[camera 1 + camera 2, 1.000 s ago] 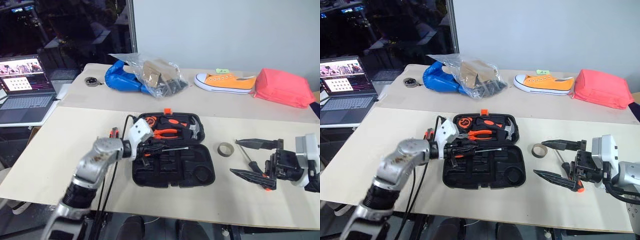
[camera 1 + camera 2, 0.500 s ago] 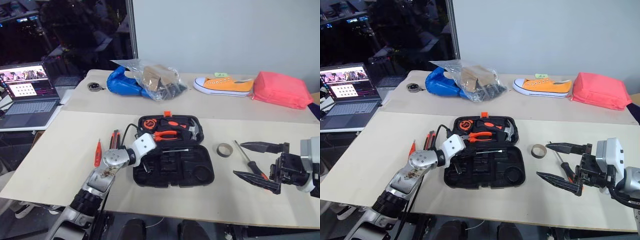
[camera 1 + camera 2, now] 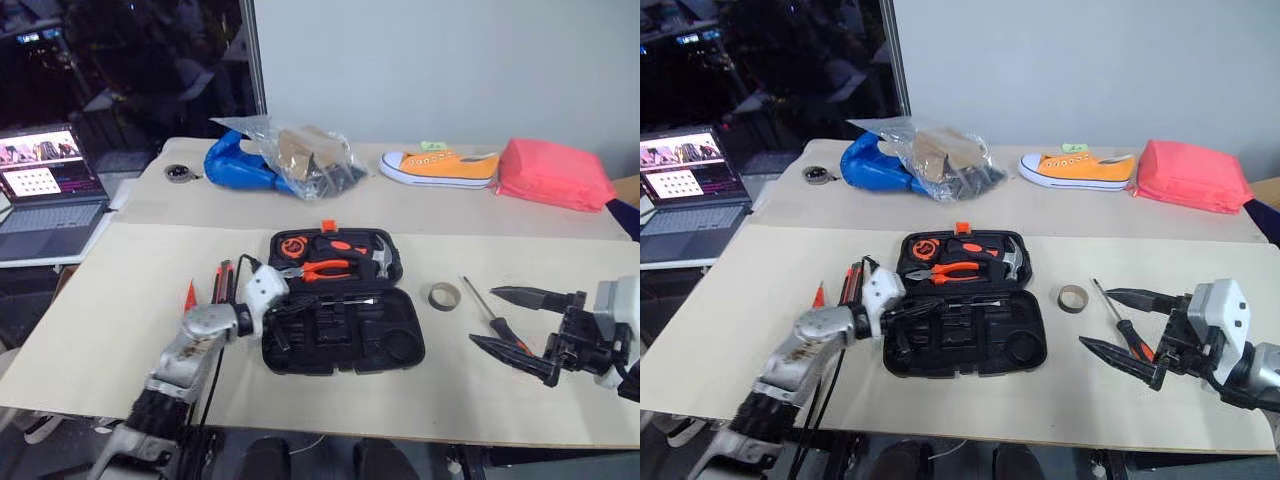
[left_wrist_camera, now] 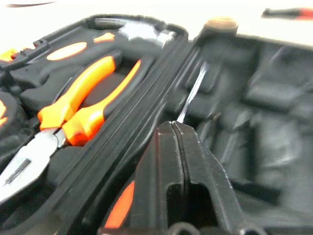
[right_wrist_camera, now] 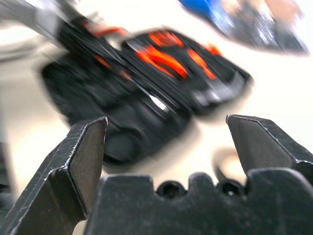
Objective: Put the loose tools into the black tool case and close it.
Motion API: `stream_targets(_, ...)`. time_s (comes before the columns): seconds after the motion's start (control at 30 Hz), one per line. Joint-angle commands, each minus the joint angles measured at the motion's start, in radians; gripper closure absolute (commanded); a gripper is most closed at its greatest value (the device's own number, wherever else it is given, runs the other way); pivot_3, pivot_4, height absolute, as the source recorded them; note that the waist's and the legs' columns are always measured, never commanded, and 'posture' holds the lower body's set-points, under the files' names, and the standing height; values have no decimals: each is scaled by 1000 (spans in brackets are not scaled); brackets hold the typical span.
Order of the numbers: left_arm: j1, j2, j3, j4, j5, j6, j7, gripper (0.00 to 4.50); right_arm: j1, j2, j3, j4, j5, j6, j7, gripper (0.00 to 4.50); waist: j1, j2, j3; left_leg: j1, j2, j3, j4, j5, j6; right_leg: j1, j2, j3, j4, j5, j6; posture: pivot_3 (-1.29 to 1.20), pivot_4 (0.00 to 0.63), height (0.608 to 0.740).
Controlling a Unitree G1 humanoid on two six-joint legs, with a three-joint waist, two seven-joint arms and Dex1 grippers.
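The tool case [image 3: 345, 315] lies open mid-table. Pliers [image 3: 318, 269] and hammer [image 3: 376, 258] sit in its far half, one screwdriver [image 3: 345, 300] in the near half. Tape roll [image 3: 445, 295] and another screwdriver [image 3: 490, 319] lie to its right, utility knife [image 3: 221, 281] to its left, shoe [image 3: 438, 165] behind.

Left gripper [image 4: 178, 128] rose from the bottom centre of the frame, its two black fingers [image 4: 203, 166] pressed together with only a thin seam between them. Black tool case [image 4: 274, 127] lay open beneath. Upper left half held orange-handled pliers [image 4: 73, 117], steel nose toward lower left, and a hammer [image 4: 142, 32] with steel head near the top centre. A screwdriver [image 4: 193, 93] lay in the right half, thin metal shaft running up from the fingertips; an orange part showed at bottom left of the fingers. Tape roll [image 4: 221, 22] sat beyond the case rim, top centre-right.
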Motion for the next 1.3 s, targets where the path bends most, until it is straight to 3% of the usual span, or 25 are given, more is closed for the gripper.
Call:
stream_targets(0.03, -36, 92, 83, -196, -205, 171, -77, 2701, 54, -51, -38, -10, -131, 37, -70, 0, 9, 1, 0, -3, -1, 0, 0, 0, 0, -3, 0, 0, 1, 0, 0, 0, 150, 740)
stream_targets(0.17, -60, 162, 109, -316, -327, 292, -78, 1423, 27, -134, 15, 59, -198, 178, -130, 0, 16, 0, 0, -5, -3, 2, 1, -5, 3, -4, -4, 2, -1, 0, -1, 0, 150, 740)
stream_targets(0.3, -73, 221, 132, -402, -420, 366, -80, 66, -105, -194, 123, 157, -196, 341, -155, 0, 10, -5, 4, -4, -3, 4, 2, -5, 3, -3, -3, 3, -3, -2, 4, 0, 150, 740)
stream_targets(0.53, -64, 256, 171, -477, -507, 417, -13, 66, -277, -247, 308, 306, -247, 491, -166, 0, 14, -5, 5, -1, -2, 4, 2, -5, 3, -2, -1, 4, -1, -2, 3, 0, 150, 740)
stream_targets(0.63, -40, 275, 193, -498, -517, 418, 5, 0, -305, -249, 377, 338, -283, 490, -166, 638, 12, -4, 5, -2, -2, 4, 2, -5, 3, -3, 0, 4, -1, -3, 2, 0, 150, 740)
stream_targets(0.83, -11, 282, 216, -518, -527, 404, 50, 0, -318, -236, 395, 355, -302, 458, -172, 2746, 20, -5, 5, -3, -2, 4, 2, -5, 4, -2, -2, 4, -2, -3, 2, 0, 150, 740)
stream_targets(0.93, 22, 299, 201, -535, -417, 331, 51, 0, -272, -230, 349, 335, -306, 396, -158, 3718, 18, -5, 5, -2, -3, 5, 3, -5, 4, -2, -2, 4, -2, -2, 3, 0, 150, 740)
stream_targets(1.1, 155, 258, 282, -532, -432, 248, 19, 0, -289, -259, 220, 220, -253, 324, -108, 3733, 12, -2, 6, -3, -2, 5, 2, -5, 4, -3, -2, 4, -2, -2, 2, 0, 150, 740)
stream_targets(1.2, 274, 273, 355, -512, -422, 214, -27, 0, -446, -270, 275, 113, -187, 377, -81, 3734, -15, -1, 8, -1, 0, 7, 1, -5, 4, -4, 0, 7, 0, -2, 1, 0, 150, 740)
stream_targets(1.3, 389, 250, 431, -519, -424, 166, -55, 0, -619, -252, 417, 39, -160, 430, -59, 3735, -19, -1, 8, 2, 2, 7, 1, -5, 4, -3, 2, 7, 1, -1, -1, 0, 150, 740)
